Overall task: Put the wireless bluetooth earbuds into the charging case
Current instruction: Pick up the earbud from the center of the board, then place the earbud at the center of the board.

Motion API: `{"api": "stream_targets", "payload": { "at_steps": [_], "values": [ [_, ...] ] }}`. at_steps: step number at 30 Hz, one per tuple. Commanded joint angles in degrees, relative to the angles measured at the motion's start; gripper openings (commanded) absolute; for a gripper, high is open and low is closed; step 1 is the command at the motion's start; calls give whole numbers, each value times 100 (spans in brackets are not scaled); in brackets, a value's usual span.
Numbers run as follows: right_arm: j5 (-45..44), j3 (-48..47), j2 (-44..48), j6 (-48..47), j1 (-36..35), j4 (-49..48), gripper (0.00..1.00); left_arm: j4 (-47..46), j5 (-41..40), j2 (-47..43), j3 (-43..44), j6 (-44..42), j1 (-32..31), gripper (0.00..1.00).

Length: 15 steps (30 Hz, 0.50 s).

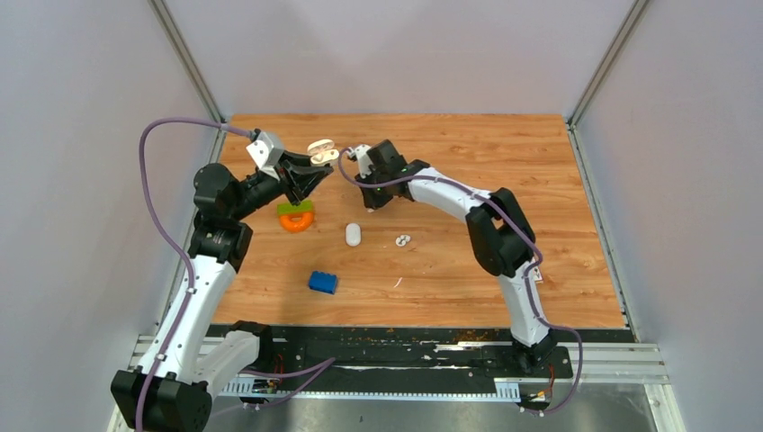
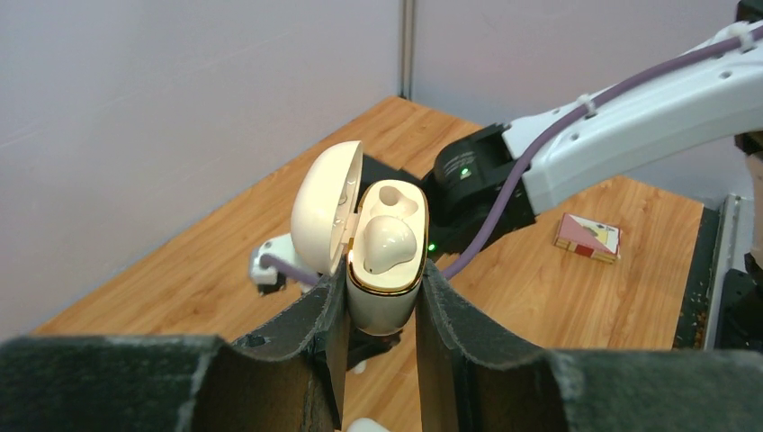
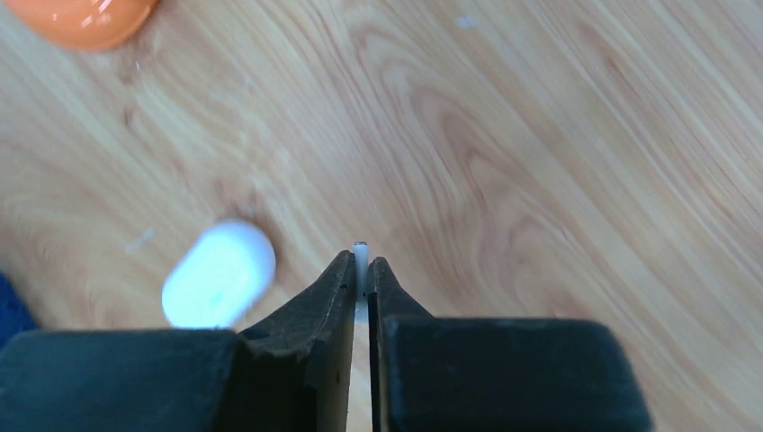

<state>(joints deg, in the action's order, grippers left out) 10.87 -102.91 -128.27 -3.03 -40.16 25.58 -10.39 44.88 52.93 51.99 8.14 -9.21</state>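
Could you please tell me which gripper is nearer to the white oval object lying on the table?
Right. The right gripper hangs just beside the white oval object, pinching a thin white piece; the left gripper sits farther back-left, holding the open charging case.

Charging case (image 2: pixel 385 301): cream, lid hinged open, upright, raised over table's 11 o'clock sector. Earbud (image 2: pixel 389 243): white, seated in lower socket. Second earbud (image 3: pixel 361 254): only thin white stem tip visible, clamped, pointing 12 o'clock.

The left gripper (image 1: pixel 315 166) holds the open charging case (image 1: pixel 321 149) up. One small white earbud is in the case, the other in the right gripper.
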Motion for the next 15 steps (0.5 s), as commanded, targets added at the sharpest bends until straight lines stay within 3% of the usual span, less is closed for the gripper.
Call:
{"api": "stream_targets", "payload": {
  "at_steps": [1, 8, 15],
  "values": [
    [119, 781, 1123, 87, 255, 307, 0, -556, 63, -24, -62, 254, 42, 8],
    [-20, 1751, 1826, 267, 708, 774, 0, -788, 139, 58, -108, 440, 42, 8],
    [922, 1512, 1643, -68, 1200, 1885, 0, -555, 172, 66, -23, 323, 42, 8]
  ]
}}
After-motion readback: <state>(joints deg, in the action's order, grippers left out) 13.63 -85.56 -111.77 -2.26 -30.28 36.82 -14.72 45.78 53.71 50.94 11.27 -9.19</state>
